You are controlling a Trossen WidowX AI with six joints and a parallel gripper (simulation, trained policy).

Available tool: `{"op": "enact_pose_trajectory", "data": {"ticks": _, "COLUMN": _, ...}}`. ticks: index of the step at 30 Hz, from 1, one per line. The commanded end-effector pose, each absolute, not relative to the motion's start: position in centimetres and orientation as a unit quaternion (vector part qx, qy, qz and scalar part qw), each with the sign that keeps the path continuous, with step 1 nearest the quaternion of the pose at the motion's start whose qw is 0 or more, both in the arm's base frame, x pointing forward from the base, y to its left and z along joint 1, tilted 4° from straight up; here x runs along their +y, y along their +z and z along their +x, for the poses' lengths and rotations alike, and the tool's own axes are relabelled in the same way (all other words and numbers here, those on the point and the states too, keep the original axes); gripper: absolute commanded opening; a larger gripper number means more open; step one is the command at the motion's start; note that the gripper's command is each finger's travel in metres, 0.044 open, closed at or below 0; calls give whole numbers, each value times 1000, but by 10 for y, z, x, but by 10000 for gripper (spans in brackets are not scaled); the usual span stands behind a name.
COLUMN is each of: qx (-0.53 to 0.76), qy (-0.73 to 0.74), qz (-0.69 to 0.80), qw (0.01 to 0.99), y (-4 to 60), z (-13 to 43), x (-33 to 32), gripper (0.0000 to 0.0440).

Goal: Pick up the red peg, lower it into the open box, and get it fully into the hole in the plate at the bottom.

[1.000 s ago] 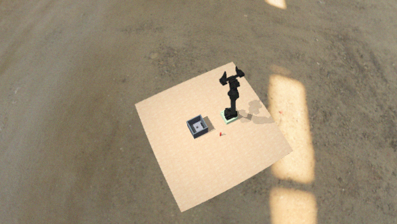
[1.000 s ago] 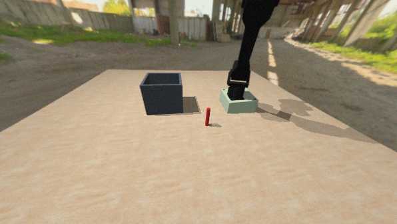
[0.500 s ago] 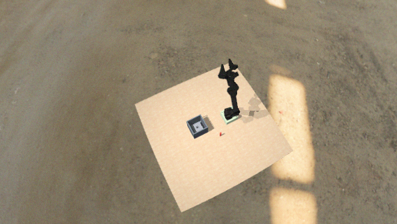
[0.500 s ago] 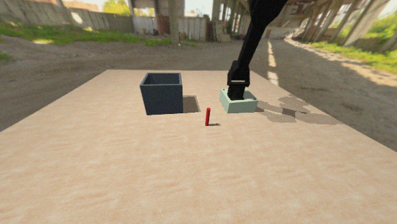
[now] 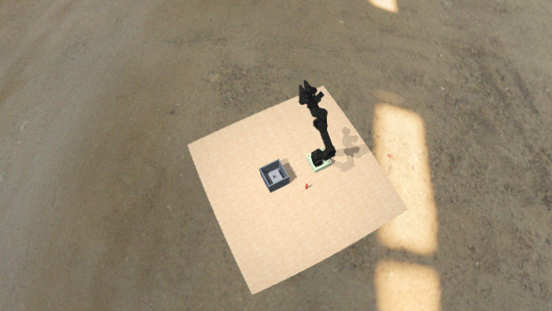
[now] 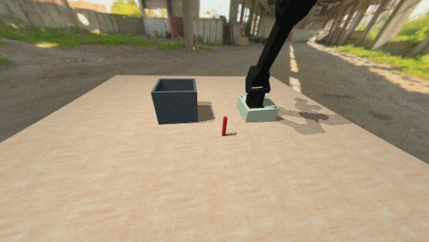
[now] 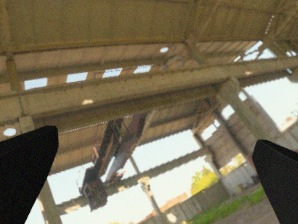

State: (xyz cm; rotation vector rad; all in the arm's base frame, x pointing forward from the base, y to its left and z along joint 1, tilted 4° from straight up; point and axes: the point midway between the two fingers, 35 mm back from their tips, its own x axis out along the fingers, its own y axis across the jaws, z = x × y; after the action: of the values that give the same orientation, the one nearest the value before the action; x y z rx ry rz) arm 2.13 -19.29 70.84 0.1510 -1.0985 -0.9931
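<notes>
standing upright on the table [image 5: 241, 222] [image 6: 201, 180], between open box [image 5: 280, 184] [image 6: 176, 108] and arm base [image 5: 322, 167] [image 6: 261, 115]: red peg [image 5: 307, 186] [image 6: 224, 126]. gripper [image 5: 303, 87] [image 7: 159, 143] spread nearly full, gripping nothing, well apart from it. likely risk (slim target, after all): toppling the peg through a skewed descent.

In the top view, the gripper [image 5: 303, 83] [image 7: 159, 143] has been carried toward the upper left of the frame, and its fingers are now seen closer together, from a turned angle. In the exterior view, the arm [image 5: 322, 125] [image 6: 274, 47] has been tilted further toward the upper right. Its shadow [image 5: 352, 151] [image 6: 314, 116] has been shortened at the right.
</notes>
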Motion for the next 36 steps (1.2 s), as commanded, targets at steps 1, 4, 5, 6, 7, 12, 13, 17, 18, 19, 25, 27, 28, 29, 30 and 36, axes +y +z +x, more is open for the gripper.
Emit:
{"op": "enact_pose_trajectory", "data": {"ticks": 1, "qx": -497, "qy": -439, "qz": 127, "qw": 738, "y": 694, "z": 32, "x": -210, "gripper": 439}}
{"op": "enact_pose_trajectory", "data": {"ticks": 4, "qx": -493, "qy": -422, "qz": 176, "qw": 740, "y": 683, "z": 43, "x": -218, "gripper": 439}}
{"op": "enact_pose_trajectory", "data": {"ticks": 5, "qx": -492, "qy": -416, "qz": 192, "qw": 740, "y": 680, "z": 46, "x": -221, "gripper": 439}}
{"op": "enact_pose_trajectory", "data": {"ticks": 6, "qx": -490, "qy": -411, "qz": 208, "qw": 740, "y": 676, "z": 50, "x": -223, "gripper": 439}}
{"op": "enact_pose_trajectory", "data": {"ticks": 7, "qx": -488, "qy": -405, "qz": 223, "qw": 740, "y": 673, "z": 54, "x": -225, "gripper": 439}}
{"op": "enact_pose_trajectory", "data": {"ticks": 12, "qx": -476, "qy": -377, "qz": 298, "qw": 736, "y": 655, "z": 75, "x": -232, "gripper": 439}}
{"op": "enact_pose_trajectory", "data": {"ticks": 13, "qx": -473, "qy": -371, "qz": 313, "qw": 735, "y": 651, "z": 79, "x": -233, "gripper": 439}}
{"op": "enact_pose_trajectory", "data": {"ticks": 17, "qx": -460, "qy": -349, "qz": 368, "qw": 729, "y": 637, "z": 96, "x": -235, "gripper": 440}}
{"op": "enact_pose_trajectory", "data": {"ticks": 18, "qx": -457, "qy": -343, "qz": 381, "qw": 727, "y": 634, "z": 100, "x": -235, "gripper": 440}}
{"op": "enact_pose_trajectory", "data": {"ticks": 19, "qx": -453, "qy": -338, "qz": 394, "qw": 725, "y": 630, "z": 104, "x": -235, "gripper": 440}}
{"op": "enact_pose_trajectory", "data": {"ticks": 25, "qx": -427, "qy": -307, "qz": 469, "qw": 710, "y": 610, "z": 129, "x": -233, "gripper": 440}}
{"op": "enact_pose_trajectory", "data": {"ticks": 27, "qx": -418, "qy": -297, "qz": 492, "qw": 704, "y": 603, "z": 138, "x": -231, "gripper": 440}}
{"op": "enact_pose_trajectory", "data": {"ticks": 28, "qx": -413, "qy": -292, "qz": 503, "qw": 701, "y": 600, "z": 142, "x": -230, "gripper": 440}}
{"op": "enact_pose_trajectory", "data": {"ticks": 29, "qx": -408, "qy": -287, "qz": 514, "qw": 697, "y": 597, "z": 146, "x": -228, "gripper": 440}}
{"op": "enact_pose_trajectory", "data": {"ticks": 30, "qx": -403, "qy": -283, "qz": 525, "qw": 694, "y": 593, "z": 150, "x": -227, "gripper": 440}}
{"op": "enact_pose_trajectory", "data": {"ticks": 36, "qx": -369, "qy": -257, "qz": 588, "qw": 673, "y": 573, "z": 173, "x": -217, "gripper": 440}}
